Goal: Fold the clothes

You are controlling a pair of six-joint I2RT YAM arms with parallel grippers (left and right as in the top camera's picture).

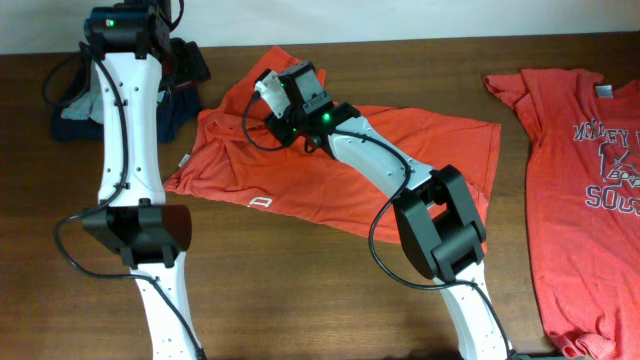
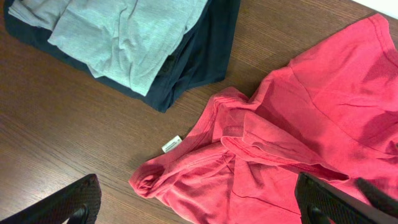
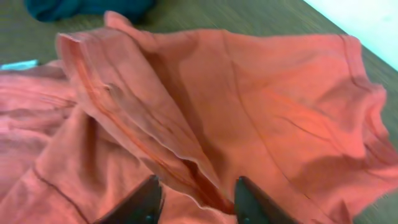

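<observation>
Two white-and-black robot arms work over a dark wooden surface [image 1: 300, 290] strewn with laundry. At far left a grey garment [image 2: 124, 37] lies on a navy one [image 2: 205, 56]. From above, that pile is largely masked by the left arm, and only the left wrist camera shows it plainly. The same camera shows the left tool [image 2: 208, 202] spread wide and empty above the crumpled edge of an orange-red T-shirt [image 1: 440, 140], beside a small white tag [image 2: 172, 144] too small to read. This shirt lies mid-surface, partly folded, with a small white logo [image 1: 259, 202] at its near hem. The logo is seen only from overhead. The right tool [image 3: 199, 202] is low over the shirt's far side. Its wrist camera shows what the overhead cannot: the fingers [image 3: 140, 202] are partly spread, and a raised fold of the cloth runs down between them. At far right a second orange-red T-shirt [image 1: 570, 190] lies flat, close beside the first. Its white chest print runs off the picture's edge, and only parts of it, such as "SOC", are legible.
</observation>
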